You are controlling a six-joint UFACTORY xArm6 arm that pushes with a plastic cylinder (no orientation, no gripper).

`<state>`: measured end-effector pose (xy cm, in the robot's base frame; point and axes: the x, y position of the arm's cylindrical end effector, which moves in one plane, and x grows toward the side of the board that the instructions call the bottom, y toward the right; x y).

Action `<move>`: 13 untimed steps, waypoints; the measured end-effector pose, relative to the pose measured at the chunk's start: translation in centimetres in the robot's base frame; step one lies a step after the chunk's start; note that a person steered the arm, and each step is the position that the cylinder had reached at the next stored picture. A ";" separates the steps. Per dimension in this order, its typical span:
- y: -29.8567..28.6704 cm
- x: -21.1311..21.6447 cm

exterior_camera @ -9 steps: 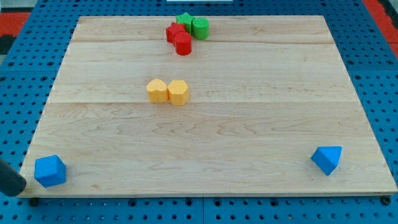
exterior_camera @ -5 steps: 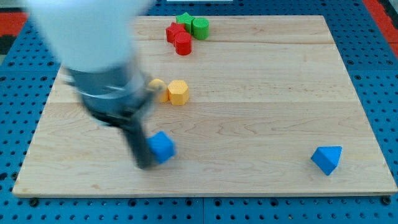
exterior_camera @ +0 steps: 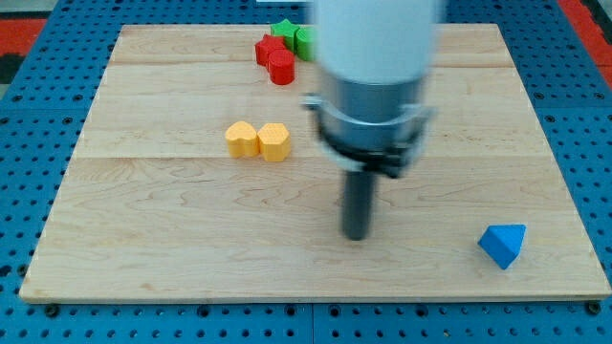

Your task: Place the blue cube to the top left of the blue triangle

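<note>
The blue cube does not show anywhere on the table (exterior_camera: 143, 239), so neither its place nor its look can be told. The wide, blurred body of the arm (exterior_camera: 378, 86) covers much of the table's middle and part of its far edge.

The blue triangle (exterior_camera: 503, 245) lies near the table's bottom right corner, close to the right edge. It is a solid bright blue wedge with a paler upper face and a point turned toward the bottom edge.

There is no pincer on this arm to be open or closed. It ends in a straight dark rod (exterior_camera: 359, 205), and the tip (exterior_camera: 356, 235) rests on the wood in the lower middle of the table, left of the blue triangle and well apart from it. The tip touches no visible block.

Two yellow blocks (exterior_camera: 257, 140) sit side by side, touching, left of the table's centre. At the top edge, two red blocks (exterior_camera: 274, 56) cluster with a green star (exterior_camera: 284, 32) and another green block (exterior_camera: 304, 40), which is partly hidden by the arm.
</note>
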<state>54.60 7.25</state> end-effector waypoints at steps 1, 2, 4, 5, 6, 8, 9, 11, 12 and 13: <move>-4.1 -1.9; -6.2 -2.8; 2.3 -6.5; 2.0 -10.4; 2.3 -15.0; 11.0 -9.4; 11.4 -15.7; 5.3 -11.5; 3.3 -13.5; 3.9 -10.3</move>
<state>44.26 11.10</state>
